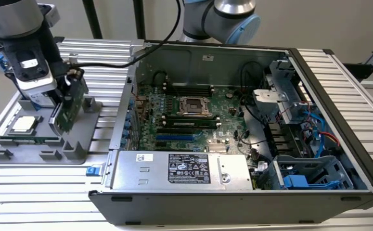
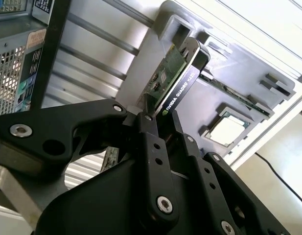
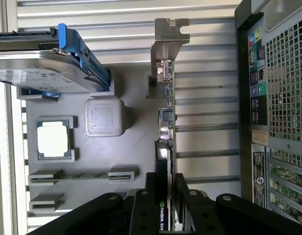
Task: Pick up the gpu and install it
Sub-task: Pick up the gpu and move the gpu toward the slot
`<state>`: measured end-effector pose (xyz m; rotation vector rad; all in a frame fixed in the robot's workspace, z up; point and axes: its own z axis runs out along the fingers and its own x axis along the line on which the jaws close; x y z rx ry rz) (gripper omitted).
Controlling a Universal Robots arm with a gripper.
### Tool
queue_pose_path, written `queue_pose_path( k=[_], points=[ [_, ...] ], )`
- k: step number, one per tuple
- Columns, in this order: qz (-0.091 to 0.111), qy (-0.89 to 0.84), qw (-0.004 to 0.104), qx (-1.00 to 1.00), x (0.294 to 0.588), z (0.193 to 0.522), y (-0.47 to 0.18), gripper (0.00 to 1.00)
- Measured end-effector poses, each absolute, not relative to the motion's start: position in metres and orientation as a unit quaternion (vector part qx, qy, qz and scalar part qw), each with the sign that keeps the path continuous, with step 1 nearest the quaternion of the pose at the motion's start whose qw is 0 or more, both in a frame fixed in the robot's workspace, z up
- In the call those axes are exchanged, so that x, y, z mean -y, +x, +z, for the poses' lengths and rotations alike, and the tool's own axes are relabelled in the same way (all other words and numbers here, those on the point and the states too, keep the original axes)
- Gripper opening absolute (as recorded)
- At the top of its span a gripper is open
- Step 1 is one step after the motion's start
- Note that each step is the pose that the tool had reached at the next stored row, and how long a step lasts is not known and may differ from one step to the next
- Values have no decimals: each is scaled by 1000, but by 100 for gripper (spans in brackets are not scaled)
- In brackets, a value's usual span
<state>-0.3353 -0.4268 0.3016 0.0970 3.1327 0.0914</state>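
Exterior view, upper left of frame: black two-finger gripper (image 1: 70,81) on a grey-and-silver robot arm (image 1: 19,29), fingers pinched on the gpu (image 1: 64,113). The gpu is a thin rectangular card with a green circuit board on one face, a black cooler on the other and a silver end bracket.

The gpu is tilted, its upper end in the fingers and its lower end down at the flat grey plastic fixture tray (image 1: 77,149) at the exterior view's left. Cannot tell if the low end touches the tray. It sits outside the open dark-grey metal computer case (image 1: 205,211), just beside the case's side wall.

Both wrist views show the grip: fingers (image 2: 150,147) pressed against both faces of the gpu (image 2: 177,78), and the card (image 3: 165,117) edge-on with the gripper (image 3: 165,200) clamped on its near end.

Also on the tray:
- small square silver CPU chip (image 1: 22,124) in its pocket, near the gpu but apart from it
- grey hard drive with blue rails (image 3: 48,68), seen in the first wrist view

Inside the case:
- green motherboard (image 1: 225,103), centre frame
- silver CPU socket (image 1: 193,105)
- grey metal power supply box (image 1: 180,168), along the lower edge

Tray and case rest on a ribbed aluminium table (image 1: 32,197).
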Motion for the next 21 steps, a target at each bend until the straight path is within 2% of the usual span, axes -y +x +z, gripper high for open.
queue_pose_path(
  k=[21],
  points=[
    [29,31,3,-999,427,309,-336,0]
  ],
)
